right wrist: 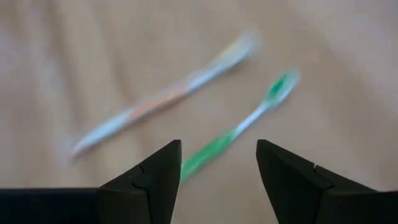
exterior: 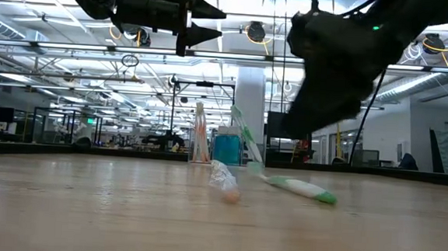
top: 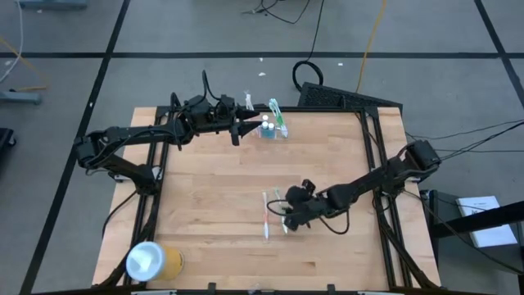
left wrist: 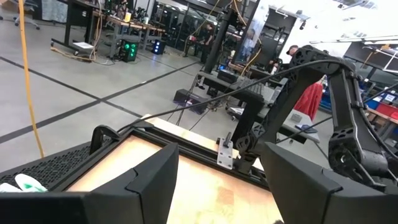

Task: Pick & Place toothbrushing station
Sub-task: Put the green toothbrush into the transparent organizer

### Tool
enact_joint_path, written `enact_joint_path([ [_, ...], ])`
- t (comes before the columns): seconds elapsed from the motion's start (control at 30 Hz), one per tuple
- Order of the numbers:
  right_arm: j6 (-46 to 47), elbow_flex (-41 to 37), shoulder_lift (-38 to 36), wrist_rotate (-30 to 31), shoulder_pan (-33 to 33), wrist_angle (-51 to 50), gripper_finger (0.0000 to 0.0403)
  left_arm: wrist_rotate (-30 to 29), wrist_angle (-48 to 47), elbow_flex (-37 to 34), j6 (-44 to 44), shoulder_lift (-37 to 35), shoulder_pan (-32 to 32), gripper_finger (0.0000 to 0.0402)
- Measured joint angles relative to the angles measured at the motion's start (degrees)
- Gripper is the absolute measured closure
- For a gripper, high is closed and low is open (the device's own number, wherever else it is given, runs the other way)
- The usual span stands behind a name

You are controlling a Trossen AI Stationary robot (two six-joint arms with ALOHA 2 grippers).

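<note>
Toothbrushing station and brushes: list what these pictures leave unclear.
- Station: too small in the high view to tell its shape or compartments; in the low view the brushes in front partly cover it.
- Green brush: its handle end is hidden behind the open right gripper in the right wrist view.
- Orange brush: blurred; bristles unreadable.
- Left gripper: open in its wrist view, which misses the station.
</note>
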Motion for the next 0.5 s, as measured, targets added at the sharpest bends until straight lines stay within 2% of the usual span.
enact_joint_path([
  [0.07,-1.3,0.0,1.1,5.4,-0.6,1.2,0.02,0.0,0.0,0.0,0.0,0.0,0.0,0.0165],
  [0.13,-2.1,0.0,2.6,6.9,-1.8,1.3,0.02,0.0,0.0,0.0,0.0,0.0,0.0,0.0165],
  [0.33,-0.6,0.0,8.3,6.2,-4.8,3.0,0.02,0.0,0.0,0.0,0.0,0.0,0.0,0.0165],
  [0.5,1.2,0.0,10.9,2.1,-6.2,7.5,0.02,0.0,0.0,0.0,0.0,0.0,0.0,0.0165],
])
